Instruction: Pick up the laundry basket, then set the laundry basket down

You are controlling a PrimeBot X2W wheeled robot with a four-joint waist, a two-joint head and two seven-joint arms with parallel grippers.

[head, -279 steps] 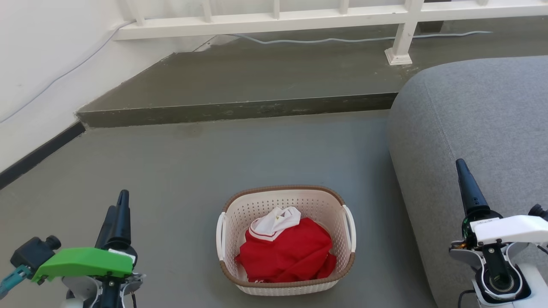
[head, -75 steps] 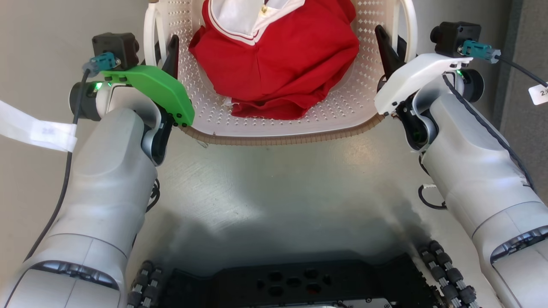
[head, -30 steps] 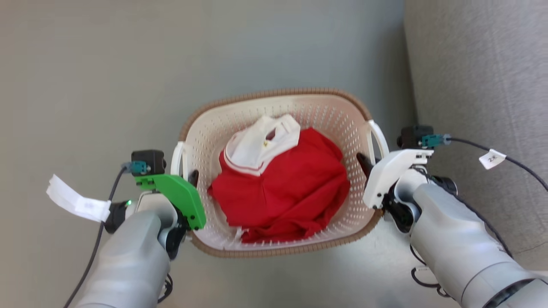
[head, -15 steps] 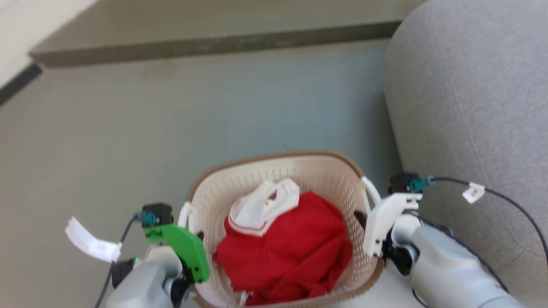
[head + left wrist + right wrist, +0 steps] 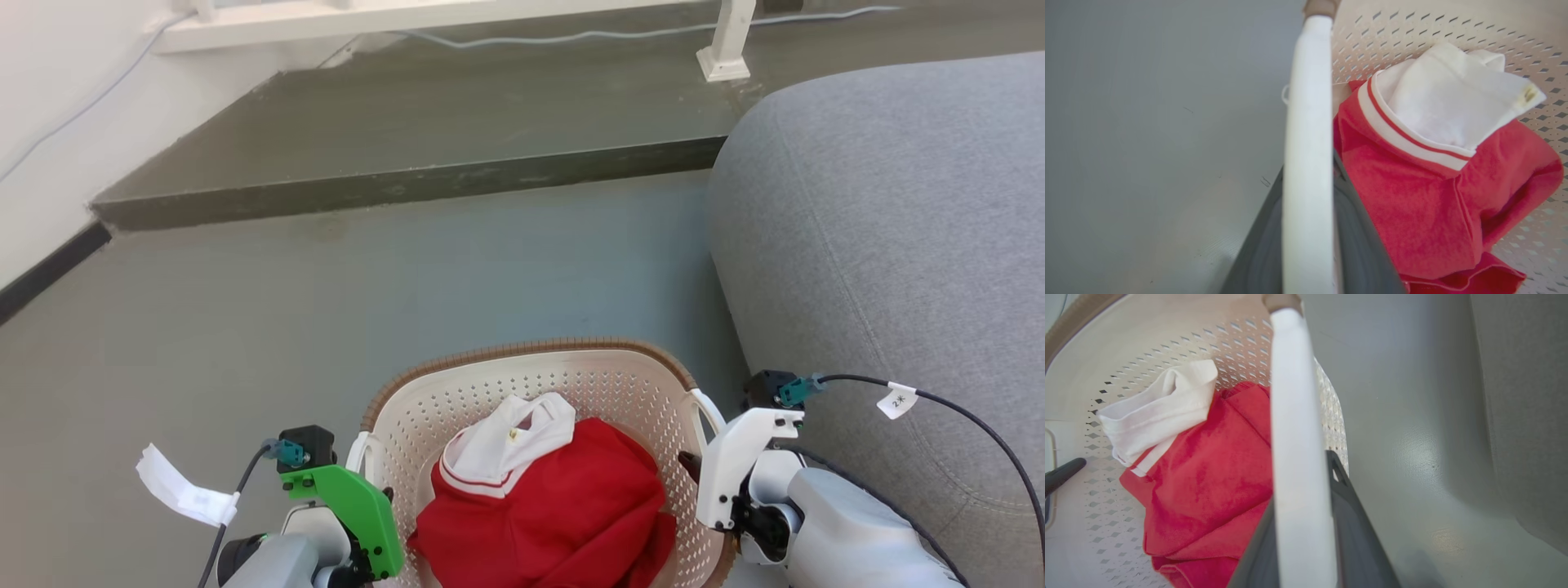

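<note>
Your left claw (image 5: 1308, 183) and right claw (image 5: 1300, 486) each pinch a white loop handle (image 5: 1308, 102), so the laundry basket (image 5: 588, 390) hangs level between them, apparently clear of the floor (image 5: 326, 310).

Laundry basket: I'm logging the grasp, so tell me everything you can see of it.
The laundry basket is cream-white perforated plastic, rounded-rectangular, with a brown woven-look rim. It is upright beside the grey sofa. The left gripper is closed on its white left handle, the right gripper on its right handle. A red shirt with a white collar lies crumpled inside.
</note>
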